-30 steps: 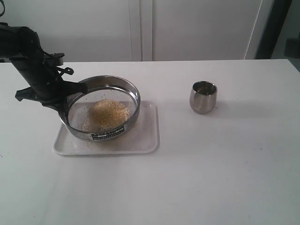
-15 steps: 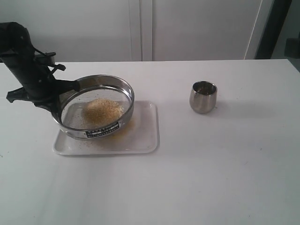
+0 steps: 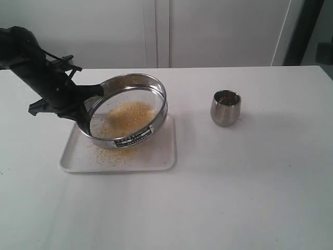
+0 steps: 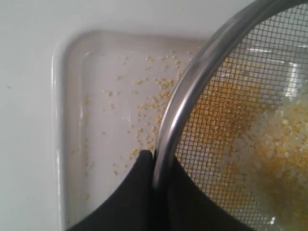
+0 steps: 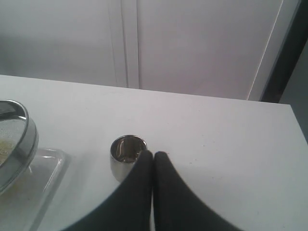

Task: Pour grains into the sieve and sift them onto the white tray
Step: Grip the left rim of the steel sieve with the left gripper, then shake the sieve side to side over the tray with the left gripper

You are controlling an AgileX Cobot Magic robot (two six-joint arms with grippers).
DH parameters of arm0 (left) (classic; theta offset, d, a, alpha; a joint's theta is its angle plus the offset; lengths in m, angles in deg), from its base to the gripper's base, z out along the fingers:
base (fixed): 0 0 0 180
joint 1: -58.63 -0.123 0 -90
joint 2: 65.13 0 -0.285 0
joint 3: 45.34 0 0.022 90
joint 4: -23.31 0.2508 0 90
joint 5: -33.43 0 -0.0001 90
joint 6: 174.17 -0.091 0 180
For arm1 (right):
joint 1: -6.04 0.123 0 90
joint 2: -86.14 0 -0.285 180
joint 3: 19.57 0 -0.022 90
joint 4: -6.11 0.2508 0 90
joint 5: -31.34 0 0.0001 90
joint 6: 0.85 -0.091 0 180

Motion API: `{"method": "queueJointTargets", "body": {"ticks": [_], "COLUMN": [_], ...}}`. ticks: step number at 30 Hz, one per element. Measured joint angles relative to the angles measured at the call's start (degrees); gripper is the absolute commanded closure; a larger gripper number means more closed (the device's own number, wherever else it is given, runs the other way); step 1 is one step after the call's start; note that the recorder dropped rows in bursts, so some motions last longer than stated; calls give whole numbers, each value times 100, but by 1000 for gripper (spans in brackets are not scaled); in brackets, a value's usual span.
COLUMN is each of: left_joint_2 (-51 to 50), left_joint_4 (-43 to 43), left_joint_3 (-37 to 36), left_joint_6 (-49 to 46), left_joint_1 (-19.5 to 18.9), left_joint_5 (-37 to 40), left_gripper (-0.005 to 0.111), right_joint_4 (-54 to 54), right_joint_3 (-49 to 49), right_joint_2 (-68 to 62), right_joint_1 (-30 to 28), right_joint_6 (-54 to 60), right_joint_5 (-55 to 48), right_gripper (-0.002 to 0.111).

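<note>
My left gripper (image 3: 89, 100) is shut on the steel rim of the sieve (image 3: 130, 110), holding it tilted above the white tray (image 3: 161, 156). A heap of golden and pale grains (image 3: 130, 115) lies on the mesh. Fine yellow grains are scattered on the tray below (image 4: 144, 96). In the left wrist view the two black fingers (image 4: 139, 192) pinch the sieve rim (image 4: 178, 110) between them. My right gripper (image 5: 153, 155) is shut and holds nothing, held high above the table, well away from the small steel cup (image 5: 126, 155). The right arm is outside the exterior view.
The steel cup (image 3: 226, 108) stands upright on the white table, to the right of the tray. A white wall with panel seams runs behind the table. The table's far right edge meets a dark post (image 3: 304, 31).
The sieve has swung to the right and lifted with more tilt, after shifting left half a second ago. More yellow grains lie on the tray. The right gripper has not moved.
</note>
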Motion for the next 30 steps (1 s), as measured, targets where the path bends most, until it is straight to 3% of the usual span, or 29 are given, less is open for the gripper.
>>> {"method": "queueJointTargets", "body": {"ticks": [6,11,14,18,21,24,27,30], "left_joint_2": [-23,-23,-23,-27,-27,-27,-27,-27], "left_joint_4": [487,847,1440,1436,1455,1976,2112,1954], "left_joint_3": [-24,35,75,75,101,110,110,110], "left_joint_6": [338,245,817,1021,701,1224,1754,1326], "left_joint_1": [-204,217,257,166,460,614,412,343], "left_joint_5": [-4,-37,184,145,-144,20,262,133], "left_gripper": [107,107,107,107,107,107,107,107], "right_joint_4": [0,0,0,0,0,0,0,0], "right_joint_3": [0,0,0,0,0,0,0,0], "right_joint_2": [0,0,0,0,0,0,0,0], "right_joint_1": [0,0,0,0,0,0,0,0], "right_joint_6": [0,0,0,0,0,0,0,0], "right_joint_5": [0,0,0,0,0,0,0,0], "right_gripper": [108,108,108,108,108,108,108,108]}}
